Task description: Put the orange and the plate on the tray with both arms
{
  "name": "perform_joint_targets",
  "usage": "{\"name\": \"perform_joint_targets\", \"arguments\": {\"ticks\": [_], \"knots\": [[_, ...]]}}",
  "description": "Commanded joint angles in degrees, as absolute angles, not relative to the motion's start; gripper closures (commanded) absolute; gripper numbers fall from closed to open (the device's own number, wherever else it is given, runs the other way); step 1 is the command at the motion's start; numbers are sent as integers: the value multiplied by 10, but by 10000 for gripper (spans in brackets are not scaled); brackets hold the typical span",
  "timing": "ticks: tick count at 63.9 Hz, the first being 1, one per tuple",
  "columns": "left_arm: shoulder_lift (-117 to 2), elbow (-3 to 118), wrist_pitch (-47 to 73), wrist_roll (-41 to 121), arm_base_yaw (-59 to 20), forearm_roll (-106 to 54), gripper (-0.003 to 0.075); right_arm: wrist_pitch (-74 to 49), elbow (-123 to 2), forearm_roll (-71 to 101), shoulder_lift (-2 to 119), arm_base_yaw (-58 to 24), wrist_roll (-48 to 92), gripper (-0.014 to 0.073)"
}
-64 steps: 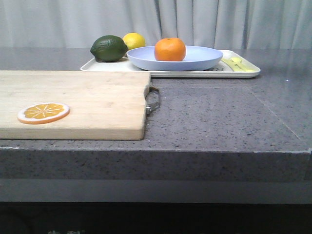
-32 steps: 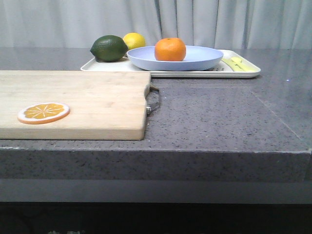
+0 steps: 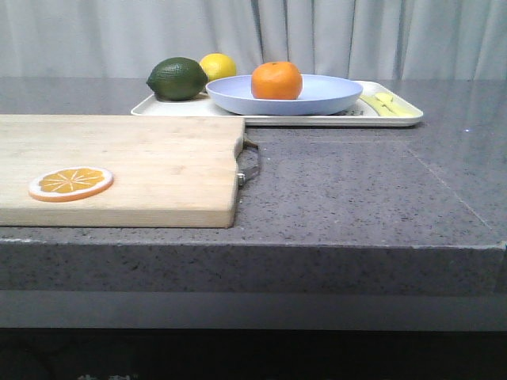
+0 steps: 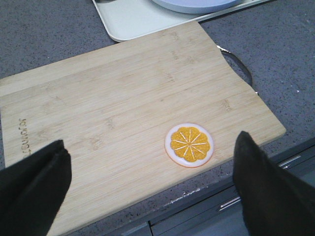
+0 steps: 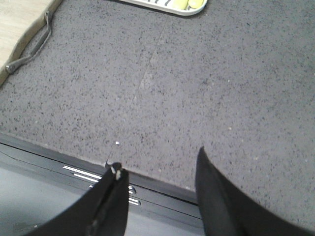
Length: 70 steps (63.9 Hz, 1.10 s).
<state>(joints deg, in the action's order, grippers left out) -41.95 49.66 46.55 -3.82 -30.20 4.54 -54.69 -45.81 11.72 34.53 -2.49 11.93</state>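
Note:
The orange [image 3: 276,80] sits in the pale lavender-blue plate [image 3: 333,96], and the plate rests on the cream-white tray [image 3: 317,120] at the back of the table. Neither gripper shows in the front view. In the left wrist view my left gripper [image 4: 150,169] is open and empty above the front edge of the table, over the wooden board; the tray's corner [image 4: 133,19] and the plate's edge [image 4: 197,6] show beyond it. In the right wrist view my right gripper [image 5: 160,164] is open and empty over the table's front edge; the tray's corner [image 5: 167,6] shows far off.
A wooden cutting board [image 3: 127,162] with a metal handle [image 3: 250,165] lies at the front left, an orange slice disc [image 3: 70,183] on it. A dark green fruit [image 3: 177,78] and a yellow lemon [image 3: 218,66] sit on the tray's left part.

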Motion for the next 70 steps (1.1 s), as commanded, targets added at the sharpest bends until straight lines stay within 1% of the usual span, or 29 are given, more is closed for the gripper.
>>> {"name": "perform_joint_targets", "arguments": {"ticks": [1, 17, 23, 28, 31, 35, 41, 46, 48, 55, 70], "knots": [[-418, 510, 431, -43, -301, 43, 78, -499, -452, 119, 324, -25, 125, 244], [-418, 510, 431, -43, -301, 43, 79, -499, -448, 122, 318, -25, 125, 244], [-418, 510, 431, -43, -301, 43, 108, -495, -448, 122, 318, -25, 125, 250], [-418, 510, 431, -43, -301, 43, 177, -492, -448, 123, 318, -25, 122, 293], [-418, 510, 431, -43, -301, 43, 228, -490, -448, 123, 318, -25, 115, 348], [-418, 510, 431, -43, -301, 43, 326, -488, -448, 123, 318, -25, 102, 423], [-418, 510, 431, -43, -301, 43, 462, -486, -448, 124, 318, -25, 89, 562], [-418, 510, 431, -43, -301, 43, 583, -486, -448, 125, 318, -25, 78, 646], [-418, 510, 431, -43, -301, 43, 619, -486, -448, 126, 318, -25, 73, 669], [-418, 510, 430, -43, -301, 43, 738, -480, -448, 126, 318, -25, 69, 661], [-418, 510, 430, -43, -301, 43, 738, -486, -448, 126, 318, -25, 69, 661]]}}
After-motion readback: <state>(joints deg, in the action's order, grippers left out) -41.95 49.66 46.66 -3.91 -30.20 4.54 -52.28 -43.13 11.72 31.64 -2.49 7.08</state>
